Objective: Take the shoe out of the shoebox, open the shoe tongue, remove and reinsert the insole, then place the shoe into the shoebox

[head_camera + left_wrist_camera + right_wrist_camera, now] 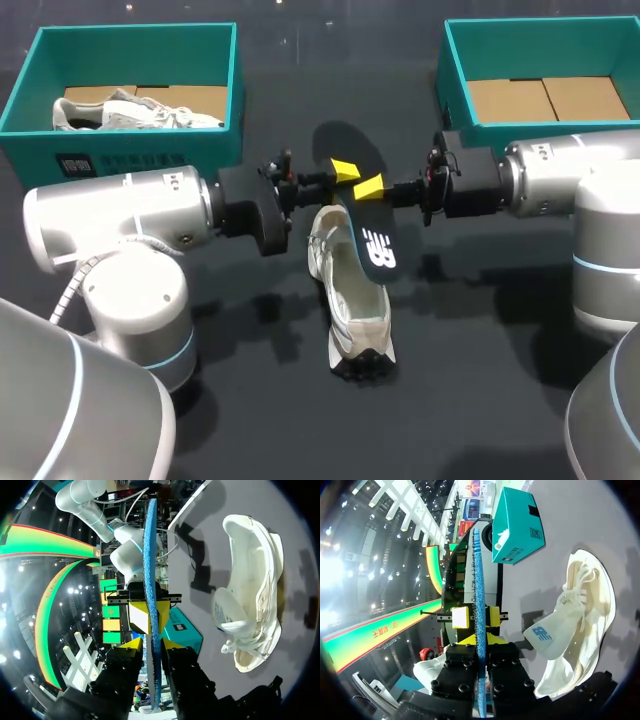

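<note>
Over a white mesh sneaker, the left gripper and right gripper pinch a black foam insole, barring the middle; dark tabletop lies open nearer the robot.

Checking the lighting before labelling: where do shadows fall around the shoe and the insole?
Head view: soft arm shadows on the table either side of the shoe. Left wrist view: hard dark shadows on the table beside the shoe. Right wrist view: a grey shadow between shoe and edge-on insole.
</note>
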